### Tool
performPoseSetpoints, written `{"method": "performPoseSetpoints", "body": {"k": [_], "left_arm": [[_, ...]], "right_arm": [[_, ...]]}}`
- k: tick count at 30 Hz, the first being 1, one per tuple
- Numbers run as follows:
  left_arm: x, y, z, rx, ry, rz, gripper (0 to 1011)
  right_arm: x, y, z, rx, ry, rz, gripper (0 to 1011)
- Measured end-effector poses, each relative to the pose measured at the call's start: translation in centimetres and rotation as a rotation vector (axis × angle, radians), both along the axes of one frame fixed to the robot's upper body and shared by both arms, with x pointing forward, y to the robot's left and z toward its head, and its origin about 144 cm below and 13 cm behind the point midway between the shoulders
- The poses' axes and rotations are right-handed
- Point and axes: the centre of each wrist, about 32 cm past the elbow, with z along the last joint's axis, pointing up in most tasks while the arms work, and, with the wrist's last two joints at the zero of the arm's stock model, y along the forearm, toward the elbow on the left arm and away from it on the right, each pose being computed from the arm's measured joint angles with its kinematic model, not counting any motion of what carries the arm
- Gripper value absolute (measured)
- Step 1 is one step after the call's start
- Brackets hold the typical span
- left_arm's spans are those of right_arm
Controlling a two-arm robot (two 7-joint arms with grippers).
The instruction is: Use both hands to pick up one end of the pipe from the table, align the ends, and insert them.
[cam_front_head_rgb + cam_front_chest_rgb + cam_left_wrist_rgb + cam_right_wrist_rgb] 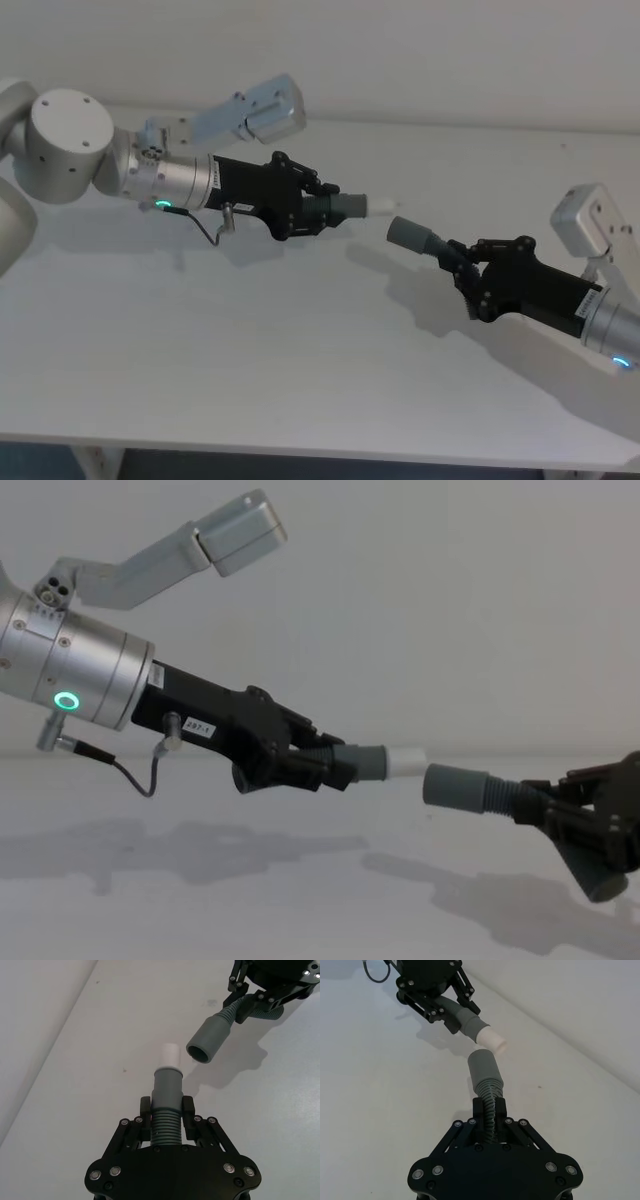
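on the black body of the left end effector (335,763), in the chest view, sits a small white label (200,726) printed with dark characters that look like "297-1", though the first digits are hard to make out. in the head view, small white labels on both end effectors are too tiny to read.

1. The desk (250,350) is plain white.
2. Both grippers, left (318,205) and right (462,268), are black with small silver screws.
3. The left pipe (167,1095) is dark grey, ribbed, with a white spigot (171,1054).
4. The right pipe (486,1080) is dark grey with a ribbed neck.
5. The left wrist (75,670) is silver with a glowing green ring (66,701).
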Motion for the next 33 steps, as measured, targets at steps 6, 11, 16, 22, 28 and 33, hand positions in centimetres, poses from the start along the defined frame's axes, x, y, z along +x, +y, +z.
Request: {"method": "performPoseSetpoints", "body": {"k": [6, 11, 16, 22, 28, 33], "left_arm": [[-0.04, 0.0, -0.09, -0.001, 0.006, -0.005, 354], [-0.04, -0.06, -0.14, -0.002, 0.011, -0.011, 354], [-0.02, -0.13, -0.2, -0.001, 0.015, -0.014, 354], [0.0, -0.26, -0.25, 0.006, 0.018, -0.018, 354], [0.05, -0.42, -0.25, 0.014, 0.022, -0.021, 354], [0.09, -0.52, -0.24, 0.019, 0.025, -0.021, 354]], "right_arm": [[0.11, 0.06, -0.12, -0.001, 0.005, -0.002, 132], [0.19, 0.11, -0.18, 0.002, 0.007, -0.005, 132], [0.26, 0.12, -0.22, 0.005, 0.011, -0.009, 132], [0.35, 0.11, -0.26, 0.008, 0.015, -0.016, 132], [0.48, 0.08, -0.26, 0.012, 0.021, -0.025, 132], [0.58, 0.07, -0.25, 0.014, 0.025, -0.03, 132]]}}
